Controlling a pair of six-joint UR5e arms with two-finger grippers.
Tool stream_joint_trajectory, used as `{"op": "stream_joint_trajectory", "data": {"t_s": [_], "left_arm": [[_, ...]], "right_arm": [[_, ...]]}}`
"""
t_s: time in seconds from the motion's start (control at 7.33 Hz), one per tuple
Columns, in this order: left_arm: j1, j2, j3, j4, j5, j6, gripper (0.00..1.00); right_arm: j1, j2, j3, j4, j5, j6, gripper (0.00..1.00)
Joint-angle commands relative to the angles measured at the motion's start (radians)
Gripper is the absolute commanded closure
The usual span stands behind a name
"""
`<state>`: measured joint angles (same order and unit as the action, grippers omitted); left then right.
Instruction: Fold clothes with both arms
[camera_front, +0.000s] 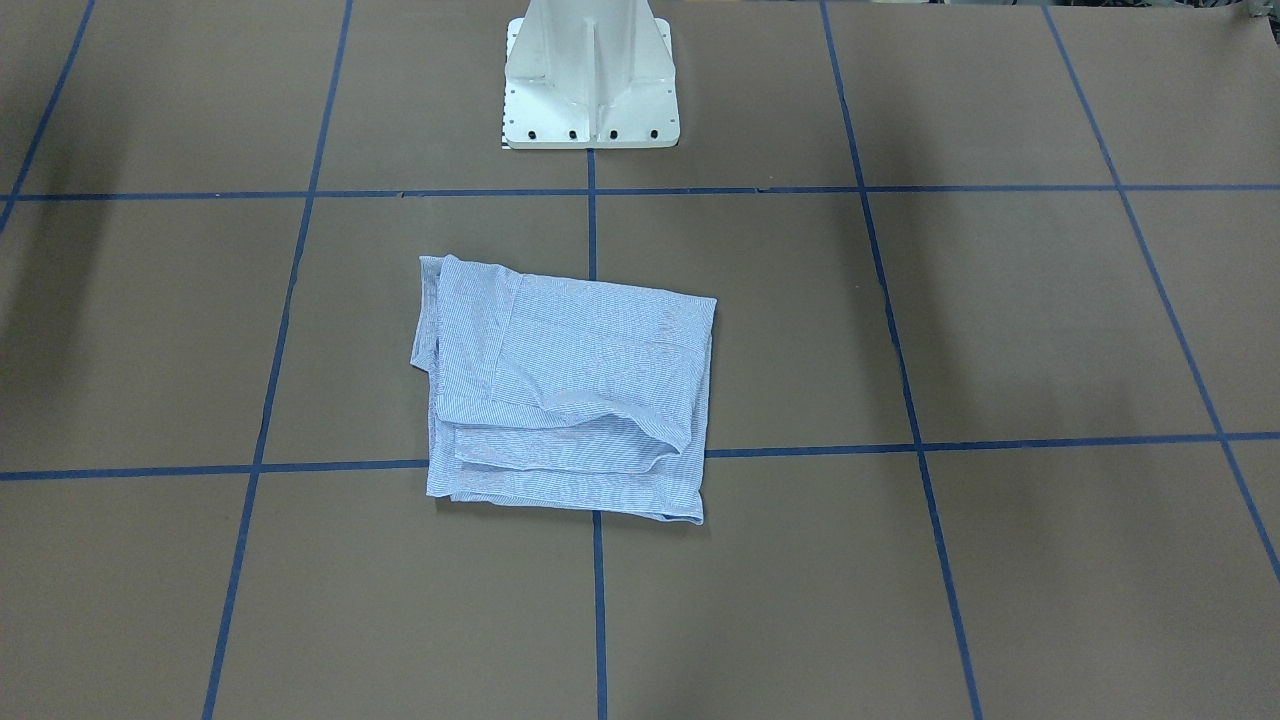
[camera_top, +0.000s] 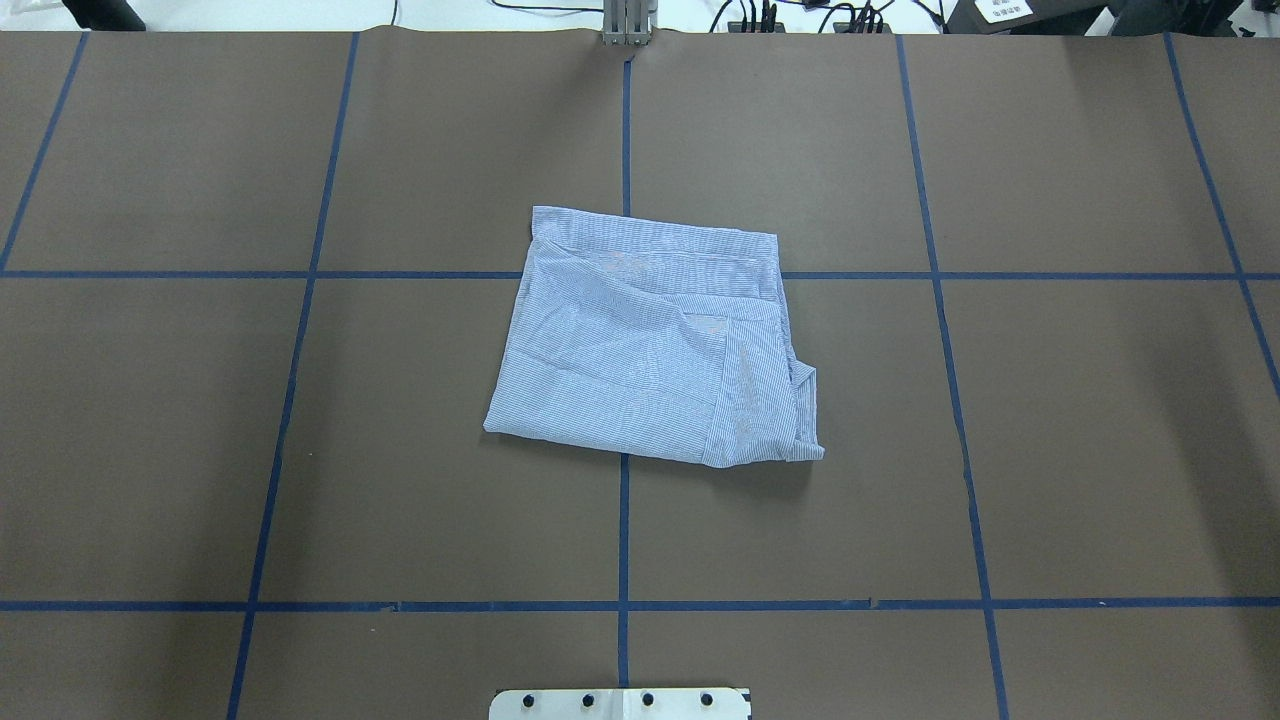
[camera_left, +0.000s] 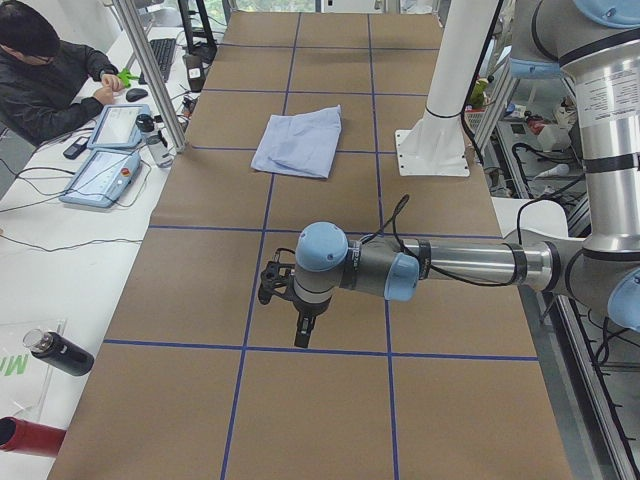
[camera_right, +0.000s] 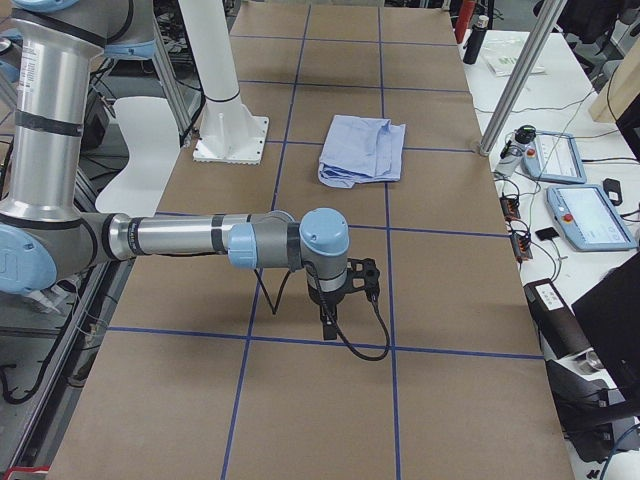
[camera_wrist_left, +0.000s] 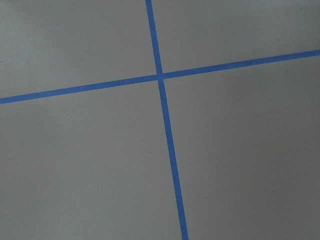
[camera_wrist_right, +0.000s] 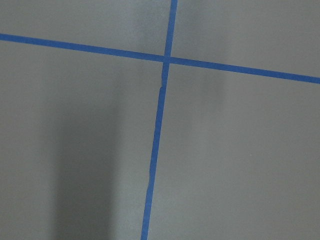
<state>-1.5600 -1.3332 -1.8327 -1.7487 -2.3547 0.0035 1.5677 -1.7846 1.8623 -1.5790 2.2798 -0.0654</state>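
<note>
The light blue striped shirt (camera_top: 650, 340) is lying folded into a rough rectangle near the middle of the brown paper-covered table (camera_top: 1100, 450), and it is being touched by neither arm. In the overhead view it is lying across the centre line of blue tape (camera_top: 623, 540), with the white pedestal base (camera_top: 620, 703) at its 6 o'clock. Layered edges are showing along its 3 o'clock side, and a loose corner is sticking out at about 4 o'clock. In the front-facing view the shirt (camera_front: 570, 390) is being seen with the base (camera_front: 590, 80) at its 12 o'clock, and stacked folds are showing toward 6 o'clock.

The left arm (camera_left: 450, 265) is being held out high over the table. In the left-side view the shirt (camera_left: 298, 143) is lying well apart from the left gripper (camera_left: 303, 335), at its 12 o'clock. The gripper is being pointed down above bare paper near a tape line; whether its jaws are spread or pressed together cannot be told. The right arm (camera_right: 180, 237) is being held out likewise at the table's other end, with the right gripper (camera_right: 329, 325) pointing down and the shirt (camera_right: 364, 148) well apart at its 12 o'clock. How its jaws are standing cannot be told either. Only paper and crossing tape are being shown by both wrist cameras.

A person (camera_left: 50, 80) is being seen at a side bench at 10 o'clock in the left-side view, beside teach pendants (camera_left: 105, 165).
</note>
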Motion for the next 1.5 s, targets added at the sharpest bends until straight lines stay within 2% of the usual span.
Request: {"op": "stream_joint_trajectory", "data": {"t_s": [0.0, 0.27, 0.55, 1.36], "left_arm": [[0.000, 0.000, 0.000, 0.000, 0.000, 0.000, 0.00], [0.000, 0.000, 0.010, 0.001, 0.000, 0.000, 0.00], [0.000, 0.000, 0.013, 0.001, 0.000, 0.001, 0.00], [0.000, 0.017, 0.000, 0.001, 0.000, 0.000, 0.00]], "right_arm": [[0.000, -0.007, 0.008, 0.007, 0.001, -0.001, 0.00], [0.000, -0.027, 0.015, 0.023, 0.001, -0.001, 0.00], [0.000, -0.059, 0.012, 0.092, 0.001, 0.001, 0.00], [0.000, -0.058, 0.008, 0.093, 0.004, 0.024, 0.00]]}}
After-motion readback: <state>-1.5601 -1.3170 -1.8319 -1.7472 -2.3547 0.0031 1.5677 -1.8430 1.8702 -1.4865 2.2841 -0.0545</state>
